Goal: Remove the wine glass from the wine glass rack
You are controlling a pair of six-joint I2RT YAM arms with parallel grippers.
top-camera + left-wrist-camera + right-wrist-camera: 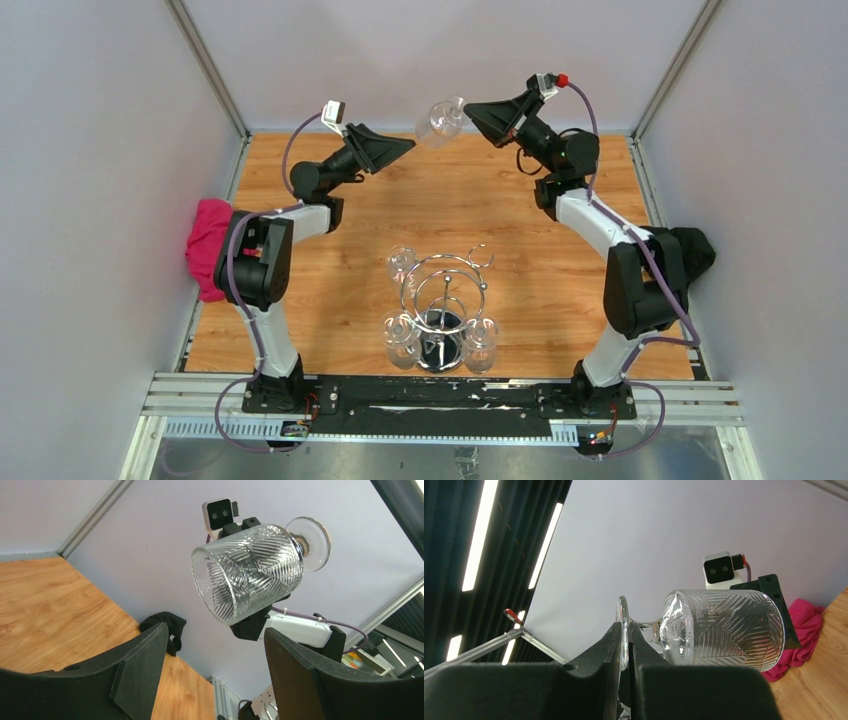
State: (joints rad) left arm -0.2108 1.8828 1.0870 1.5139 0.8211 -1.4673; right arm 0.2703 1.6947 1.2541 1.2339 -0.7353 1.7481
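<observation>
**Glass cup held up high, away from the shiny rack**

Wood covers the desk [540, 210], and the two arms reach to the far end of it, at the top of the overhead view. The right pincer [470, 112] is shut tight on the wine glass [440, 122]. Its two fingers pinch the thin round foot [623, 625] of the glass, one on each side. The glass lies on its side in the air, high over the desk. Its open mouth points at the left pincer [408, 146]. The bowl of the glass has slanted lines cut into it.

The left pincer is open wide. In its own camera view the wine glass sits up past its fingers [145, 665], in the upper middle of the frame. Nothing is between them.

The wine glass rack [445, 300] stands in the lower middle of the overhead view, well apart from the held glass. It is silver wire with curly loops and a round base. Three other glasses [402, 262] hang on it, one behind and two in front.

A pink cloth [208, 245] lies at the left edge of the desk. A black cloth [695, 250] lies at the right edge.
</observation>
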